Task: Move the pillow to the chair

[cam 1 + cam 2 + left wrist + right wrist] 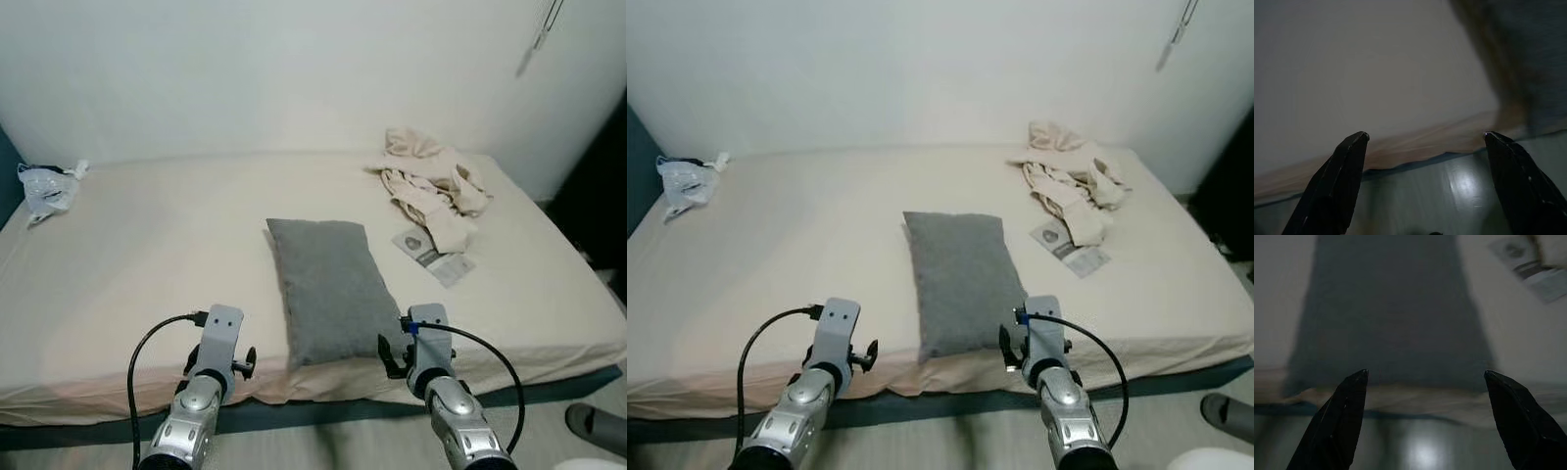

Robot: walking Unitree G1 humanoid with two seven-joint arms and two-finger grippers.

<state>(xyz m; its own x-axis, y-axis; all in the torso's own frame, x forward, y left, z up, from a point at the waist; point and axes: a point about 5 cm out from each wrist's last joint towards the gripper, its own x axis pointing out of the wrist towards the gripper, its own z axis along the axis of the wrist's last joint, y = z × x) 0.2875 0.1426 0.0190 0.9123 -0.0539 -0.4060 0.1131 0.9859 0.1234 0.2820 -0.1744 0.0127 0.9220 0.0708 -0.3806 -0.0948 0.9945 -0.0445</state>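
A grey rectangular pillow (331, 287) lies flat on the beige bed (147, 255), its near end close to the bed's front edge. My left gripper (1425, 139) is open, held low before the bed's front edge, left of the pillow. My right gripper (1425, 374) is open too, just short of the pillow's (1391, 313) near end and pointing at it. Both wrists (217, 343) (428, 338) are raised in front of the mattress edge. Nothing is between either pair of fingers.
Crumpled beige clothes (431, 186) and a printed packet (431, 255) lie at the bed's back right. A clear plastic bag (47, 188) sits at the back left. A grey slipper (598, 426) rests on the floor at right. The white wall runs behind the bed.
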